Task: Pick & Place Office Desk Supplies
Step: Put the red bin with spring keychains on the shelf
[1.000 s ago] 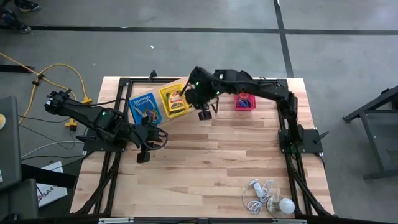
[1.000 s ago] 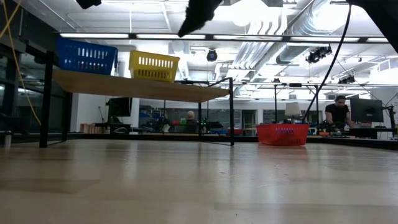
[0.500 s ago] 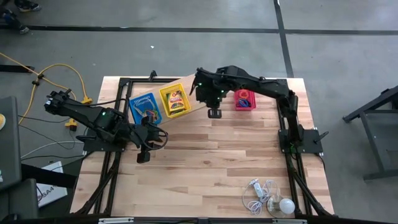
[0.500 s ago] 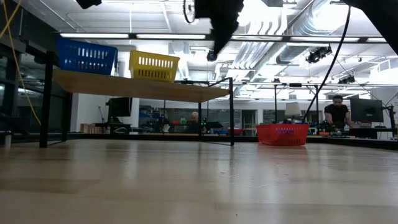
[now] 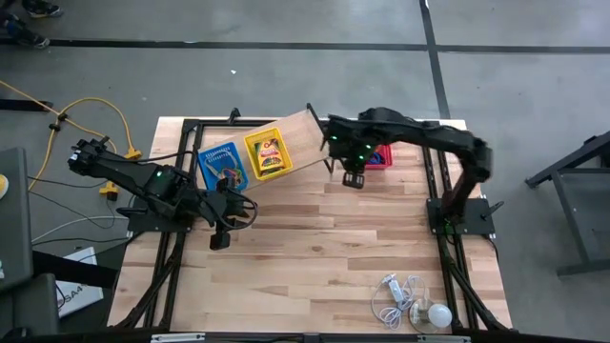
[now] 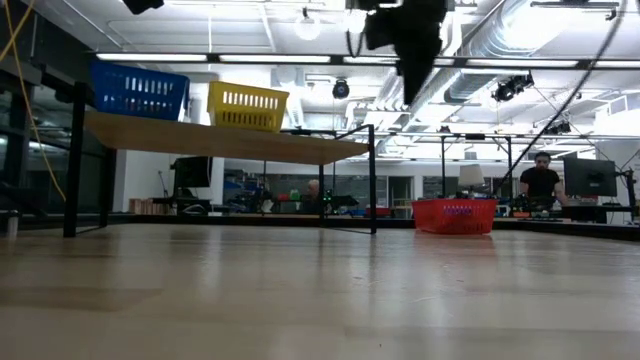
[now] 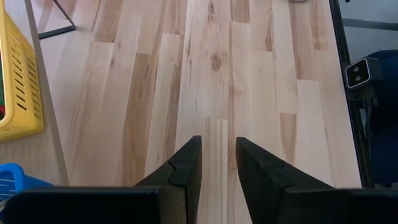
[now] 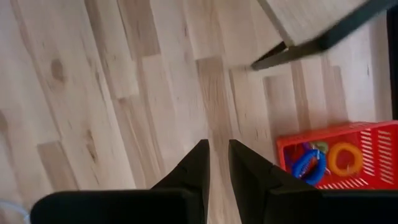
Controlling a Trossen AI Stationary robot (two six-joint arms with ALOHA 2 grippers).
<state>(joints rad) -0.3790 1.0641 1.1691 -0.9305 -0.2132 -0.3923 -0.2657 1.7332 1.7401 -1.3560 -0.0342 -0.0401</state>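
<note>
From above, the right gripper [image 5: 354, 178] hung just beside the red basket [image 5: 379, 157], while the left gripper [image 5: 220, 234] waited over bare table [image 5: 324, 257]. In the right wrist view, its narrowly parted fingers [image 8: 198, 163] gripped nothing, and blue and orange rubber-band loops [image 8: 323, 160] lay inside the basket. The left wrist view showed that gripper's fingers [image 7: 189, 163] also slightly apart and empty.

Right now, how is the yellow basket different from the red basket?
The yellow basket sits up on the raised wooden board, beside the blue basket; the red basket sits down on the table. The yellow basket holds a small crayon box; the red basket holds rubber-band loops, blue and orange among them. Both are small slotted plastic baskets, standing upright with the open side up.
</note>
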